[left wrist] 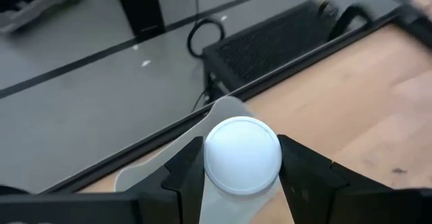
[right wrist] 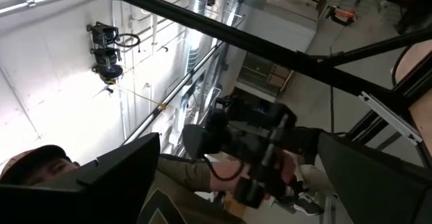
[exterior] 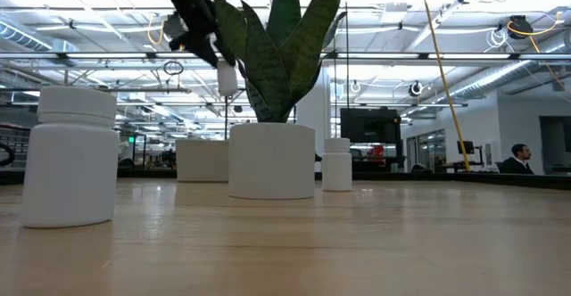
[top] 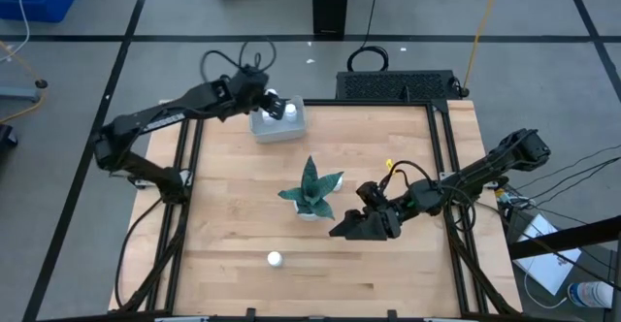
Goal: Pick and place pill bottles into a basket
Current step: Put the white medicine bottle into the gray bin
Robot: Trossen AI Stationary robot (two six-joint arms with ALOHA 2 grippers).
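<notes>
left gripper (top: 273, 102) clamped on a pill bottle (left wrist: 242, 155), held above the basket (top: 278, 123) at the table's far edge. right gripper (top: 351, 227) spread wide beside the plant (top: 312, 190); another bottle (top: 275, 259) standing near the front.

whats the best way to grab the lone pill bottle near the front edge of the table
Grip the pill bottle across its round body just below the cap, coming straight down from above. It stands upright with bare wood all around, so the fingers can straddle it from any direction. The right gripper looks nearer.
</notes>
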